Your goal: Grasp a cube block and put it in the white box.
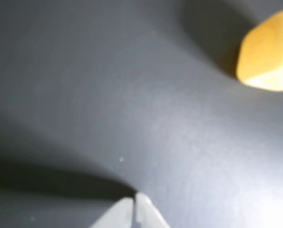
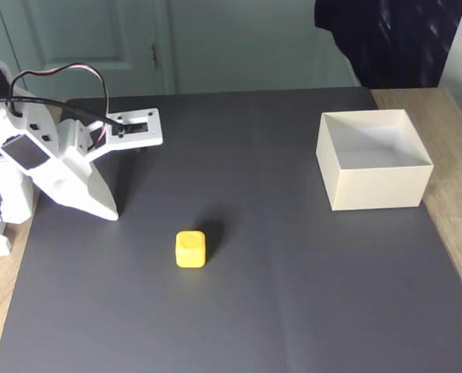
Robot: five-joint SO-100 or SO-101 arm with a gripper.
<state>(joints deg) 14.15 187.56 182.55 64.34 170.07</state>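
Observation:
The yellow cube block [image 2: 190, 249] rests on the dark grey mat, a little left of centre in the fixed view, its dimpled face up. In the wrist view the cube block [image 1: 267, 52] appears blurred at the upper right edge. The white box [image 2: 373, 158] stands open-topped at the right of the mat with nothing inside. My white gripper [image 2: 106, 210] points down at the mat on the left, well apart from the cube, its fingers together. The wrist view shows the fingertips [image 1: 137, 198] meeting at a point at the bottom, holding nothing.
The dark mat [image 2: 293, 295] covers most of the wooden table [image 2: 456, 202], whose bare wood shows along the right and left edges. The arm's base and cables [image 2: 13, 155] occupy the left side. A door and dark cloth sit behind the table.

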